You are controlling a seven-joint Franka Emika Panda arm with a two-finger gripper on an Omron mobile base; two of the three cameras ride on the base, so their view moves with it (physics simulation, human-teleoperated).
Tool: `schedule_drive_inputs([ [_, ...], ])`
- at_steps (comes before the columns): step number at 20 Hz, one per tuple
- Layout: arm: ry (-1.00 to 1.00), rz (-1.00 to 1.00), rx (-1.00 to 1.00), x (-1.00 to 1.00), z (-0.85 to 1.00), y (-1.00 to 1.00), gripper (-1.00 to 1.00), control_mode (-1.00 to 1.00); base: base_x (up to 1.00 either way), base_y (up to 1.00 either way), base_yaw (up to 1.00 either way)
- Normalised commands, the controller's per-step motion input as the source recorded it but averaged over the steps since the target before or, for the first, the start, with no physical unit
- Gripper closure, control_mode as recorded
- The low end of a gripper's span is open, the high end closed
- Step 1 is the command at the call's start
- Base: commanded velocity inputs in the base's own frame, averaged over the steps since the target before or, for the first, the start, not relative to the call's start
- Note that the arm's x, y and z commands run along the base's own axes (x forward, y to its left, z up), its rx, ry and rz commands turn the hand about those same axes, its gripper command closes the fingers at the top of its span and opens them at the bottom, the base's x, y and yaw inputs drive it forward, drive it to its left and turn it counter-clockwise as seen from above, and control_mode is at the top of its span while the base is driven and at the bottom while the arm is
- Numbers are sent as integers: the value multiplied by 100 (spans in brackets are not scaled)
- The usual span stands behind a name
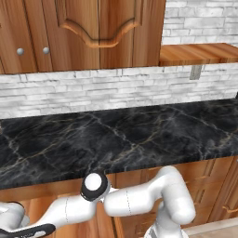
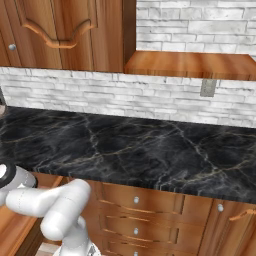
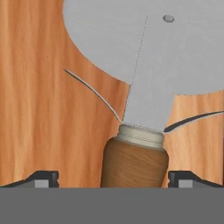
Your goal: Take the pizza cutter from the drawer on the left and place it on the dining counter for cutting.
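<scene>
Left base view: the arm [image 1: 139, 200] bends low and reaches down to its left, below the black counter [image 1: 116, 137] backed by white brick; the claw itself is down past the frame edge. One counter, two silver knobs [image 1: 20, 51] on the upper cabinets.

Right base view: the same counter, with three knobs on the lower drawer fronts [image 2: 136, 200] well to the right of the arm.

Hand view: the claw [image 3: 113, 179] stands wide, one dark fingertip [image 3: 41, 178] on each side of the single cutter [image 3: 144, 87], neither touching it yet. The cutter lies flat on the wood floor of the drawer [image 3: 35, 109], its brown handle [image 3: 134, 164] between the tips and its grey wheel ahead of them. Risks, as I judge: the handle sits nearer the right tip, so closing could nudge and roll it aside; a grip this far back may let the heavy wheel droop or swing; lifting could catch the blade on the drawer edge
</scene>
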Motion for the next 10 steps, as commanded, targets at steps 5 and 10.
schedule_drive_inputs([
  [5, 0, 0, 0, 0, -12, 0, 100, -100, 0, 0, 0],
  [10, 0, 0, 0, 0, 5, 0, 100, -100, 0, 0, 0],
])
